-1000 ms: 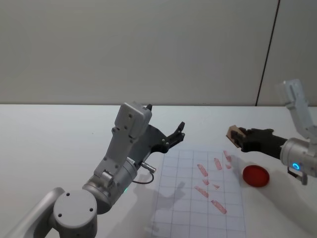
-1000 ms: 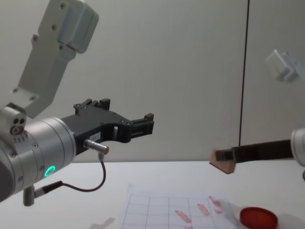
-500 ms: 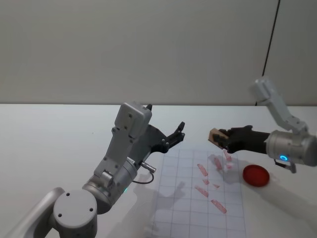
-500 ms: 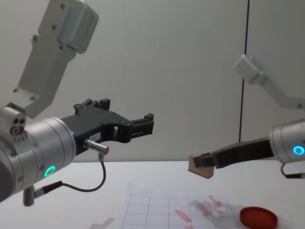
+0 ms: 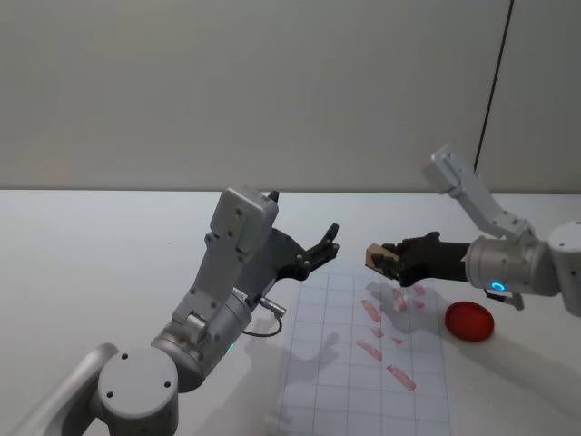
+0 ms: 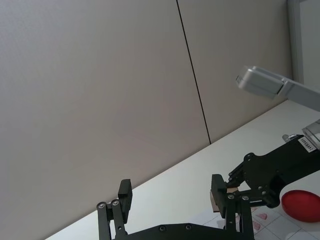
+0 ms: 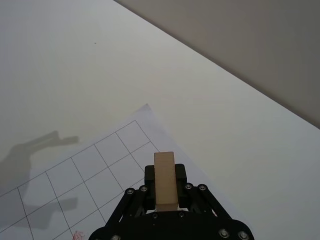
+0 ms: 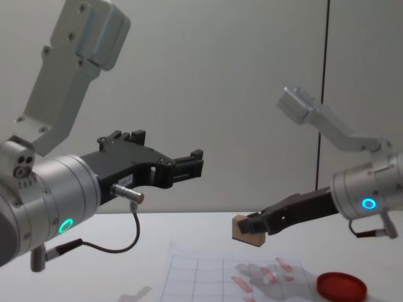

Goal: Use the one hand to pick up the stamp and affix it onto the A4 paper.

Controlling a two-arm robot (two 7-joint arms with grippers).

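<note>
We clamp the small tan wooden stamp point(image 5: 373, 255) in our slim black right gripper point(image 5: 388, 262), in the air above the far edge of the white gridded A4 paper point(image 5: 363, 386). Our bigger left gripper point(image 5: 323, 247) hangs wide open nearby; a round red ink pad point(image 5: 468, 322) lies beside the sheet.

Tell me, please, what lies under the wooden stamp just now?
Held in the air by the right gripper, the stamp hangs over a blank stretch at the far end of the paper. Its underside faces away, so any ink there cannot be seen. The left gripper is open alongside.
</note>
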